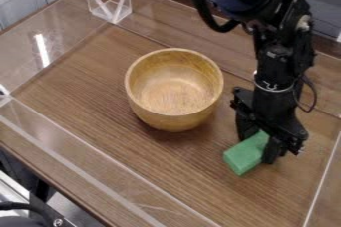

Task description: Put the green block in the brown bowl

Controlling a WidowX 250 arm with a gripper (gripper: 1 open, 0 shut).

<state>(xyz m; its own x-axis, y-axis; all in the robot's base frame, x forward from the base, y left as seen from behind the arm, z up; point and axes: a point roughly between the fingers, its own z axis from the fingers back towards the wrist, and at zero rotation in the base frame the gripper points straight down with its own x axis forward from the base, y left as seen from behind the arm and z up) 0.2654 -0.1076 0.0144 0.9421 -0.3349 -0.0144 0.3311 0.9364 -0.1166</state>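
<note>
The green block (244, 158) lies on the wooden table to the right of the brown bowl (170, 118), with only its near end showing. My gripper (266, 144) points straight down over the block's far end. Its black fingers are shut on the block's sides and hide that part of it. The light-brown wooden bowl stands upright and empty at the table's middle, a short gap left of the gripper.
A clear plastic stand (110, 6) sits at the back left. Low transparent walls (40, 121) run along the table's edges. The black arm (273, 32) rises from the gripper toward the top right.
</note>
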